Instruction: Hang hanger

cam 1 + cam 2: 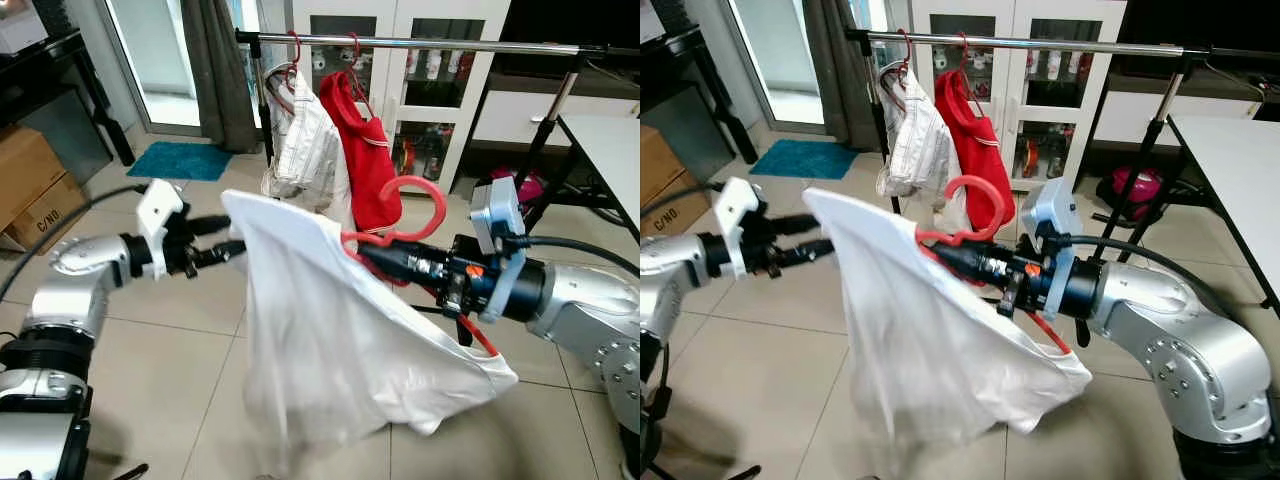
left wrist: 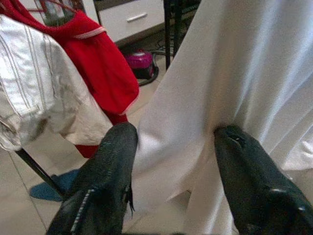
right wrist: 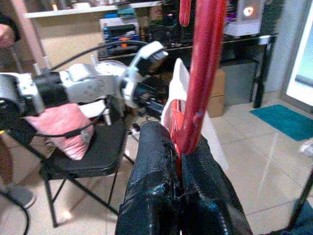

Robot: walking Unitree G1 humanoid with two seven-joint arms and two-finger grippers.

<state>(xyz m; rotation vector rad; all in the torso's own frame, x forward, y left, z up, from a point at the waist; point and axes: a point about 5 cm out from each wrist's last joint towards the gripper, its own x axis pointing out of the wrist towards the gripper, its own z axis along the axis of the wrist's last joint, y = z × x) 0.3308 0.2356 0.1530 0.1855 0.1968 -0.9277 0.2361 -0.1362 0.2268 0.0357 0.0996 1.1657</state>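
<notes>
You have a metal clothes rail (image 1: 450, 42) running across the far side of the room, carried on a dark slanted leg (image 1: 556, 100) toward its right end; from its left part hang two red hangers, one bearing a white shirt (image 1: 305, 145), the other, just beside it to the right, a red top (image 1: 368, 160); the two garments touch. Below, your tiled floor (image 1: 160, 350) carries a teal mat (image 1: 183, 160) near the far left doorway, a cardboard box (image 1: 30, 185) at the left edge, and a pink object (image 1: 1137, 188) by the rail's right leg; a white table (image 1: 605, 150) stands at the right edge.
</notes>
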